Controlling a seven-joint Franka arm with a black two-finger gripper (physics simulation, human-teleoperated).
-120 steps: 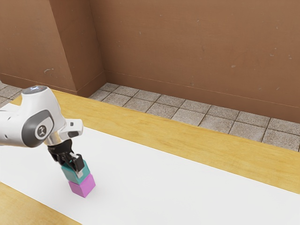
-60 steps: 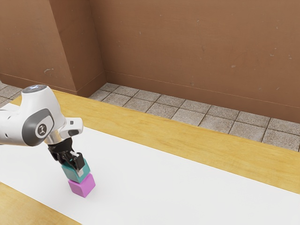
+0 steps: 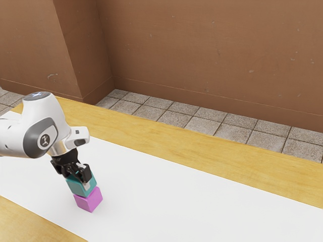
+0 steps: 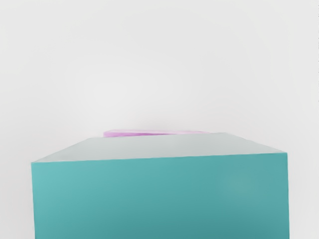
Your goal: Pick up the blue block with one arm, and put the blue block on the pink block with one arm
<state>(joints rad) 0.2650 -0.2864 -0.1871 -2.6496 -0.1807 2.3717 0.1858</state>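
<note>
The blue block [image 3: 83, 185], teal in colour, sits on top of the pink block [image 3: 88, 199] on the white mat, slightly offset toward the exterior view's left. My black gripper [image 3: 77, 174] comes down at a tilt from the upper left, and its fingers [image 3: 83, 173] grip the blue block's upper part from two sides. In the wrist view the blue block [image 4: 159, 194] is right under my hand. A thin strip of the pink block [image 4: 149, 133] peeks out beyond its top edge.
The white mat [image 3: 202, 206] covers the wooden table [image 3: 212, 146] and stretches toward the exterior view's right. Beyond the table lie a tiled floor [image 3: 232, 126] and brown walls [image 3: 212, 45].
My hand and the blue block shifted very slightly toward the exterior view's left a second ago; since then nothing has visibly moved.
</note>
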